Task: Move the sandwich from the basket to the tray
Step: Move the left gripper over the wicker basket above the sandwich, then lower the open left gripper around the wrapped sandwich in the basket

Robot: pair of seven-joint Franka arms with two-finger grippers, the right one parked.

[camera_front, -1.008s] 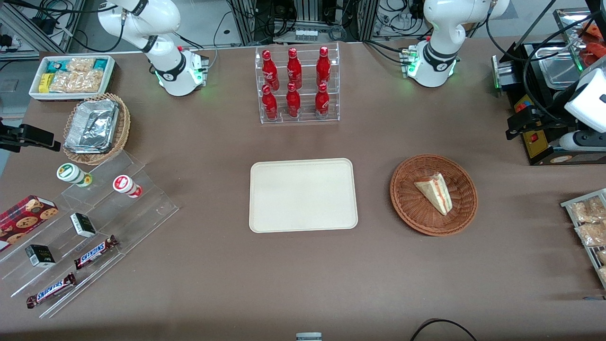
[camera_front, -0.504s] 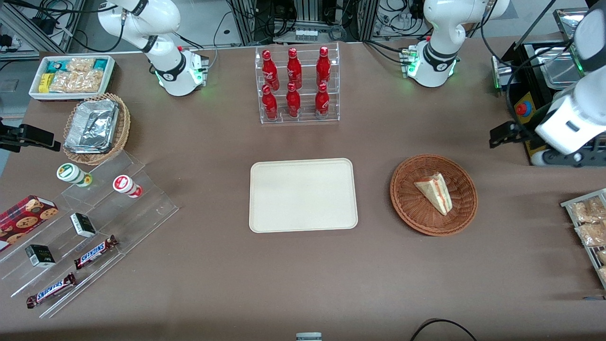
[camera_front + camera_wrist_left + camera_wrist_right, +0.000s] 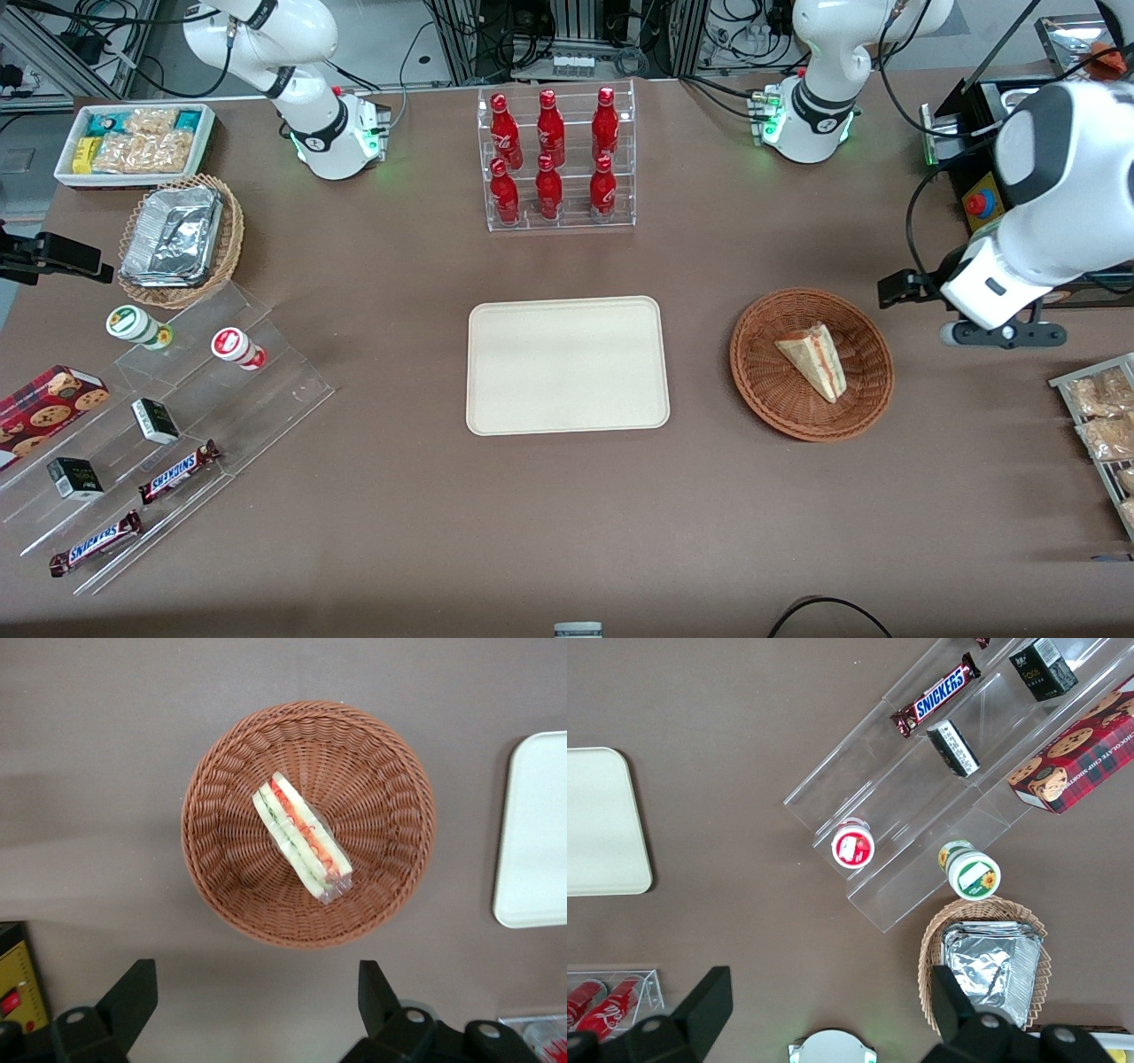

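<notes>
The sandwich (image 3: pixel 813 361) is lying in the middle of the basket (image 3: pixel 762 381) on the brown counter (image 3: pixel 567 514), while the gripper (image 3: pixel 257 1005) is hovering above the counter just beside the basket's rim toward the working arm's end – its fingers (image 3: pixel 131 994) spread wide, holding nothing. In the front view the wedge's long axis is running from about 11 o'clock to 5 o'clock, its narrow tip pointing to 5 o'clock – toward the front camera. The tray (image 3: pixel 567 365) is sitting apart from the basket, at its 9 o'clock in that view.
</notes>
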